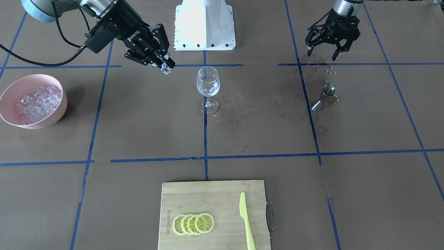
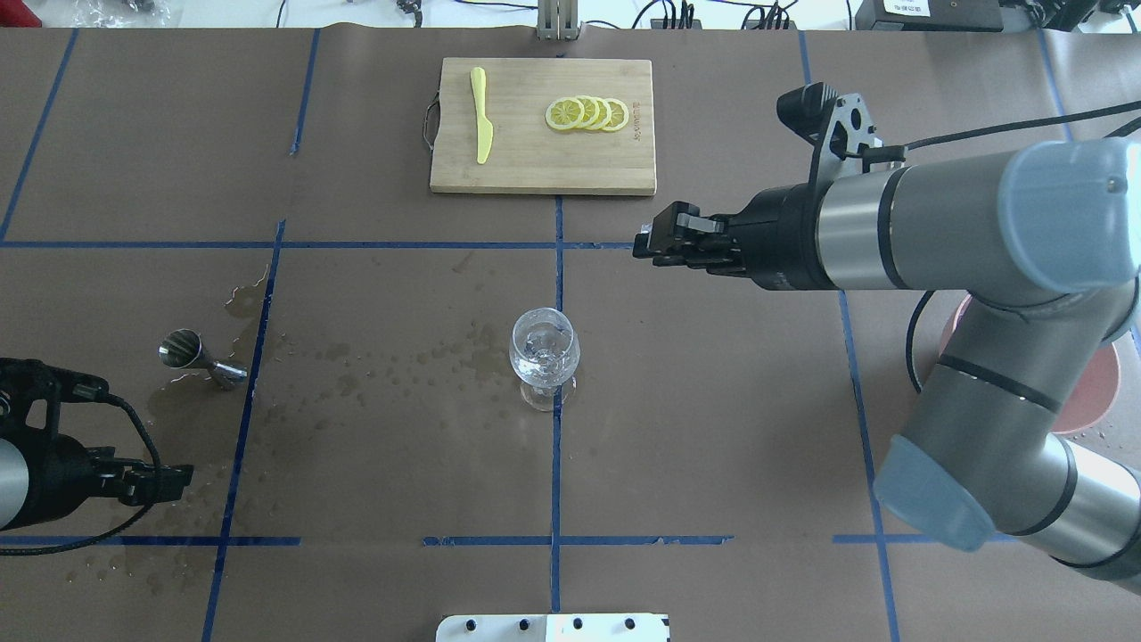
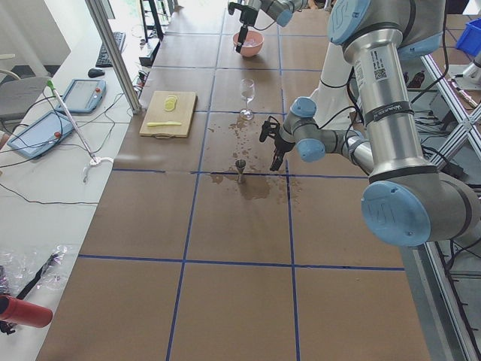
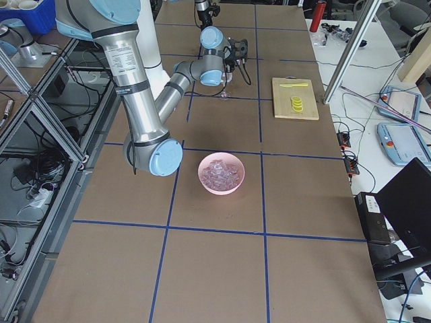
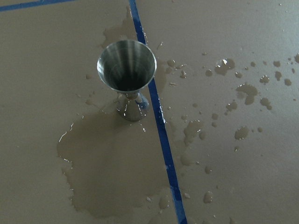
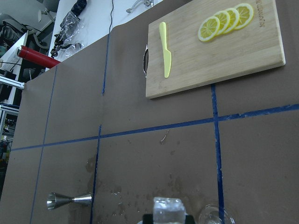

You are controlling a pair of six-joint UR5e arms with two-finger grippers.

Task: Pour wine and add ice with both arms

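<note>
My right gripper (image 1: 165,66) is shut on one clear ice cube (image 1: 167,68) and holds it above the table, short of the wine glass (image 1: 208,86) on the bowl's side. The cube also shows in the right wrist view (image 6: 169,211), with the glass rim (image 6: 215,217) beside it. The glass stands upright at the table's middle (image 2: 544,352) with something clear in it. The ice heap (image 1: 38,99) fills a pink bowl (image 1: 59,113). My left gripper (image 1: 322,55) is open and empty, hovering near the steel jigger (image 1: 324,97).
The jigger (image 5: 126,70) stands in a puddle (image 5: 112,172), and wet drops spread toward the glass. A wooden cutting board (image 1: 208,198) holds lemon slices (image 1: 193,224) and a yellow knife (image 1: 247,222). The white pedestal (image 1: 204,24) is behind the glass.
</note>
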